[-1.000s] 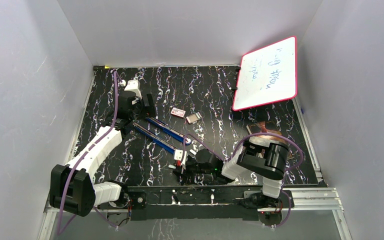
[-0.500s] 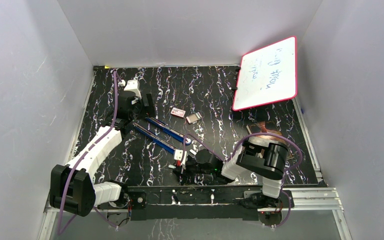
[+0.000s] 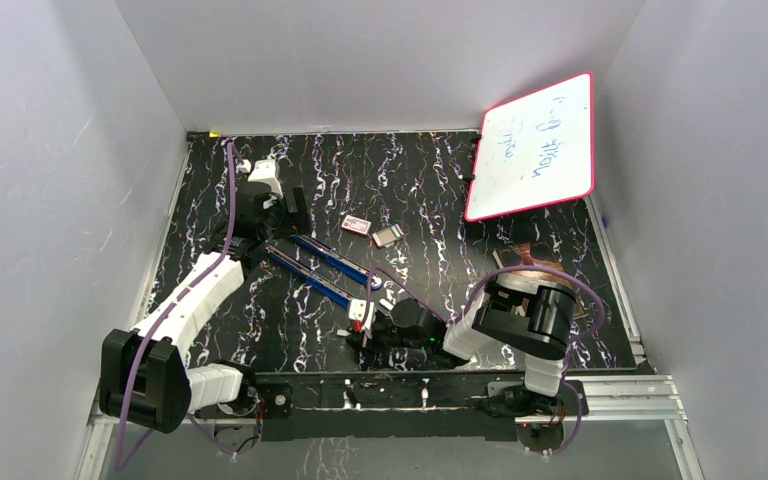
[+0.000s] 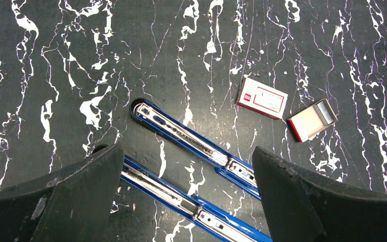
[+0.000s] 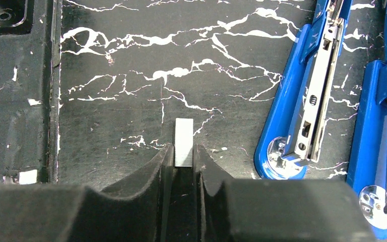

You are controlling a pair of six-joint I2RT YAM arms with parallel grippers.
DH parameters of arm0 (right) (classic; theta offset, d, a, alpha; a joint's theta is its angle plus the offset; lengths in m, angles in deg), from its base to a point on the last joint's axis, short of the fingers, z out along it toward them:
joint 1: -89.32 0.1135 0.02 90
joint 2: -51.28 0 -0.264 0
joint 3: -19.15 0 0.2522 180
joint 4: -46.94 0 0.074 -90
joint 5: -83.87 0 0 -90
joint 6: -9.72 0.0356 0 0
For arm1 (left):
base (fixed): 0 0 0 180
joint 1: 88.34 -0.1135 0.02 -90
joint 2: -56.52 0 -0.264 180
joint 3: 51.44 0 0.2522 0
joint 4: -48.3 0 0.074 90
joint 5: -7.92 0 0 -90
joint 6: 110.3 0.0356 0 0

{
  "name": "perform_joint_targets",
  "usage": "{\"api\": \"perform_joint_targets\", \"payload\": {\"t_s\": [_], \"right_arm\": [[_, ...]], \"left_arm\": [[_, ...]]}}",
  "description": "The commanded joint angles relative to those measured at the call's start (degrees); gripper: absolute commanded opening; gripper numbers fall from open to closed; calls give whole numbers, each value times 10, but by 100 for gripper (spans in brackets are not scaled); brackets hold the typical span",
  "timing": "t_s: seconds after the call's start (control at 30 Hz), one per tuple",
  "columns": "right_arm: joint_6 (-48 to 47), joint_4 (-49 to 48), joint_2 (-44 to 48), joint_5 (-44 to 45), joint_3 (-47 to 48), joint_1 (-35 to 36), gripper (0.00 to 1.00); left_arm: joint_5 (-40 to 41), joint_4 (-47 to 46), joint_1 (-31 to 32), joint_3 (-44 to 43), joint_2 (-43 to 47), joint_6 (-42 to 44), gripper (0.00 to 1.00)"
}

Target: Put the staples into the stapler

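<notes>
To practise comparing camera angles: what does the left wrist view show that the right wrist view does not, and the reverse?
Only the left wrist view: a red-and-white box, a small open tray beside it, and the left pincer spread wide. Only the right wrist view: a grey staple strip nipped in the right pincer. Both: the two blue staplers lying open on the black marbled table.

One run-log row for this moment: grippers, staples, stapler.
right gripper: jaws shut on staple strip | left gripper: jaws open over stapler | stapler: lying open, strip not yet loaded
</notes>
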Motion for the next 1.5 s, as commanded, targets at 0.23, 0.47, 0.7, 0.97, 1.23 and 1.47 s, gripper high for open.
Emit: {"api": "perform_joint_targets", "payload": {"t_s": [0.23, 0.47, 0.7, 0.97, 1.23, 1.47], "right_arm": [[-17, 62, -20, -17, 8, 2, 8], [-36, 97, -4, -28, 31, 1, 0], [-44, 122, 45, -40, 70, 1, 0], [-45, 158, 120, -7, 119, -2, 0], [-28, 184, 152, 22, 133, -45, 0], [42, 279, 151, 124, 184, -48, 0]], "left_arm": [[3, -7, -4, 4, 17, 5, 98], [4, -7, -5, 4, 19, 6, 98], [13, -6, -6, 5, 24, 9, 98], [11, -5, -9, 4, 25, 8, 98], [6, -2, -11, 3, 27, 6, 98], [-3, 5, -14, 0, 16, -2, 98]]}}
